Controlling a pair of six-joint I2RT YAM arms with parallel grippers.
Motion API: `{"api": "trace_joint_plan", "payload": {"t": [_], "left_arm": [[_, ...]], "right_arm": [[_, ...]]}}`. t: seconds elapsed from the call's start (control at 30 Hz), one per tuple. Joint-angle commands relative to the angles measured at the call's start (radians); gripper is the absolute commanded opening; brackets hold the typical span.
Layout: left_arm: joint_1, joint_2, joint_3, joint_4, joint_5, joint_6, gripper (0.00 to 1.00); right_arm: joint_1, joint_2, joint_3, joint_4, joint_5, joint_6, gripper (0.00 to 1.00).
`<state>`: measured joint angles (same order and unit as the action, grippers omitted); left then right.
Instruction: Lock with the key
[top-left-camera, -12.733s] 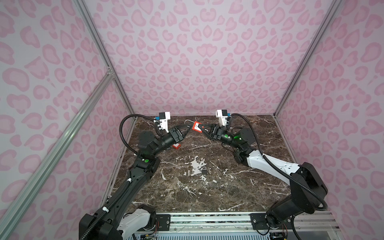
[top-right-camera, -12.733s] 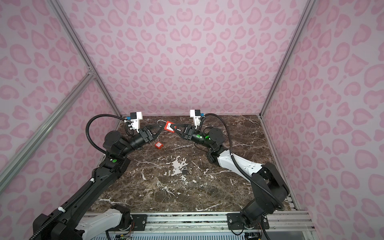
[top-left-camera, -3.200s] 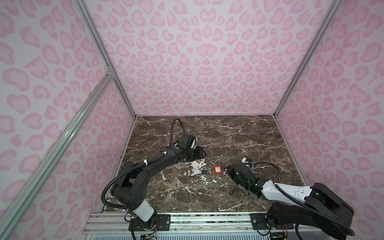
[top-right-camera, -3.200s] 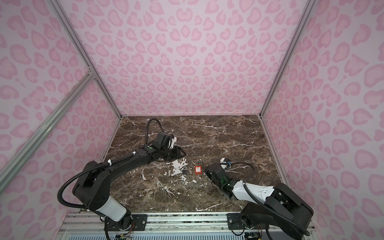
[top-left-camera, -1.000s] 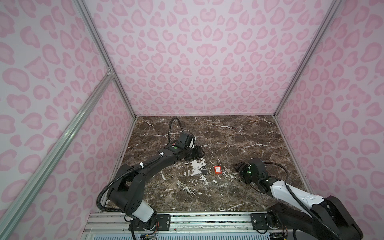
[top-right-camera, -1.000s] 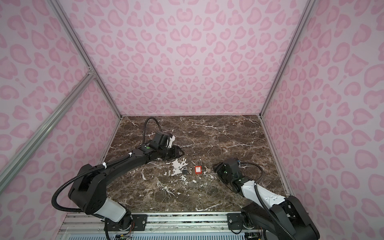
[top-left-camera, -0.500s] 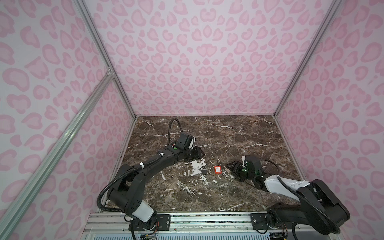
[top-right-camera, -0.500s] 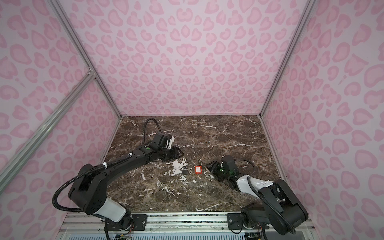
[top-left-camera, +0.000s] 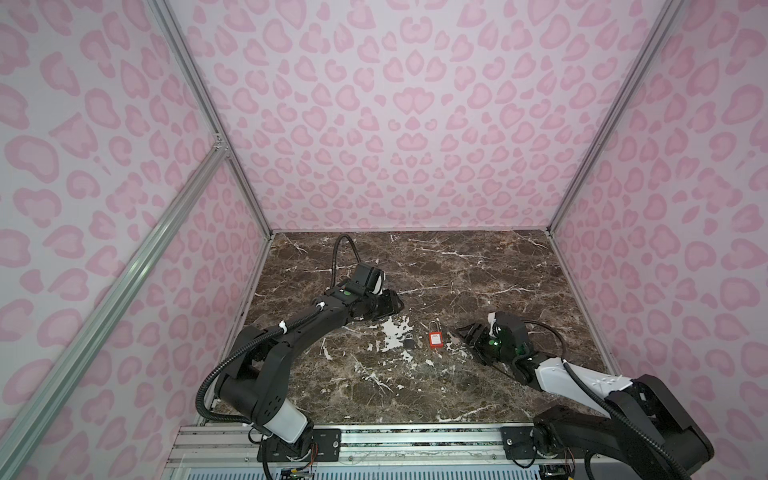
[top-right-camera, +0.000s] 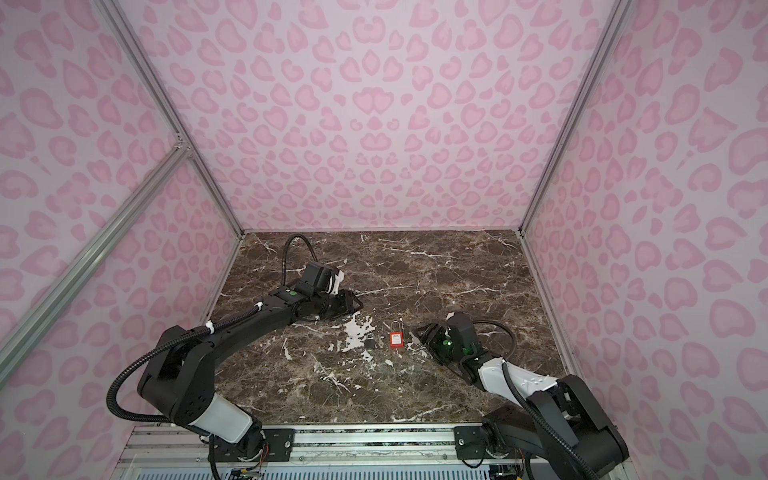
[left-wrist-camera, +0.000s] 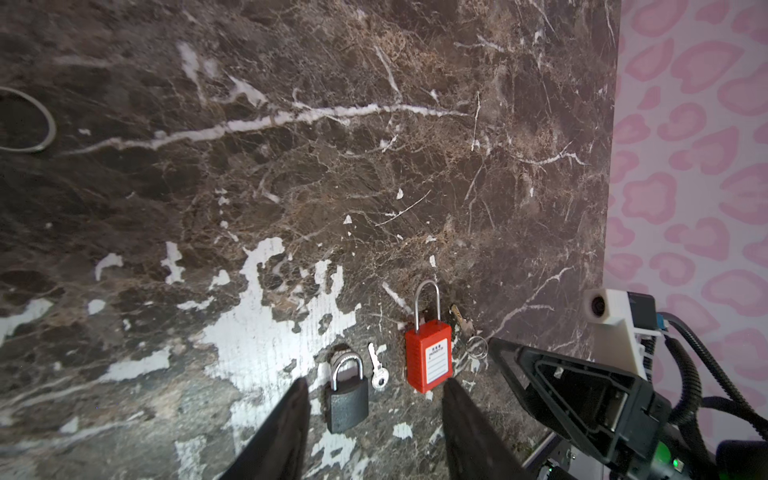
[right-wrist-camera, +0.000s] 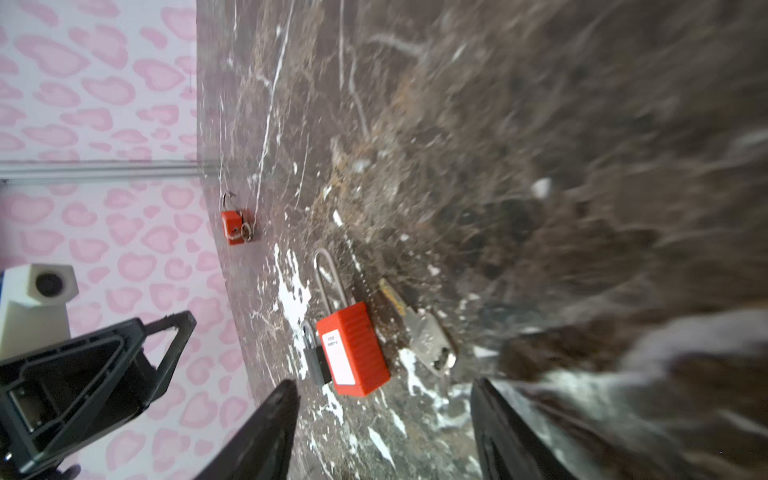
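Desk (top-left-camera: 457, 270), about midway between left and right edges: red padlock (left-wrist-camera: 429, 361) lying flat, shackle pointing toward back edge. Red ribbed body, white label, long steel shackle, both legs look seated. Ringed key (left-wrist-camera: 464, 326) out of lock, just beside it toward right edge. I judge locking done, though I can't confirm latch; only arm retreat left. Dark padlock (left-wrist-camera: 348, 401) and small key (left-wrist-camera: 379, 372) just beside, toward left edge. Right gripper (top-left-camera: 464, 332) near ringed key, jaws apart, empty. Farther back, left gripper (top-left-camera: 397, 306) likewise parted, holding nothing.
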<state>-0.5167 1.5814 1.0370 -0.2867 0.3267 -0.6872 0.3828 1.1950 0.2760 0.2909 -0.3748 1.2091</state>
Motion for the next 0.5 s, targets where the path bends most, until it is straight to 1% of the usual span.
{"api": "trace_joint_plan", "payload": {"t": [0.0, 0.1, 0.2, 0.47], "left_arm": [[0.005, -0.018, -0.001, -0.003, 0.002, 0.011, 0.54], [0.010, -0.026, -0.012, 0.006, 0.003, 0.008, 0.54], [0.013, -0.023, -0.017, 0.012, 0.011, 0.006, 0.54], [0.016, -0.003, -0.001, 0.016, 0.027, 0.008, 0.54]], "right_arm": [[-0.031, -0.033, -0.012, -0.064, 0.073, -0.005, 0.68], [-0.057, -0.030, 0.001, -0.075, 0.035, -0.038, 0.68], [-0.061, -0.006, 0.022, -0.061, -0.011, -0.056, 0.68], [-0.047, 0.096, 0.041, 0.047, -0.060, -0.031, 0.68]]}}
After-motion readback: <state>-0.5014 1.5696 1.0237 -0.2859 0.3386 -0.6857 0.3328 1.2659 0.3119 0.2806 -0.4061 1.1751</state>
